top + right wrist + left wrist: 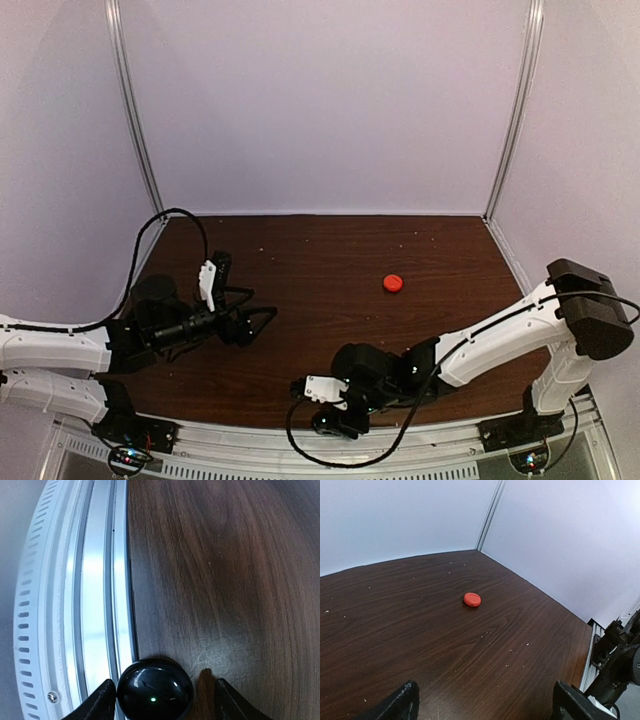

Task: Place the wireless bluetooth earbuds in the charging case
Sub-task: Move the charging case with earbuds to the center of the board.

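Observation:
A glossy black round charging case (155, 690) with a small green light lies at the table's near edge. My right gripper (164, 692) straddles it with its jaws open: the left finger (102, 700) is against the case, and a gap shows before the right finger (232, 702). In the top view this gripper (333, 422) hangs low by the front rail. A closed red-orange round case (393, 283) sits right of centre, seen ahead (472, 599) in the left wrist view. My left gripper (243, 292) hovers at the left, wide open and empty (487, 707). No earbuds are in view.
A white and silver slotted rail (95, 605) runs along the table's near edge, right beside the black case. White walls and corner posts (515, 110) enclose the dark wooden table (320, 250). The right arm's base (615, 665) stands at the table's edge.

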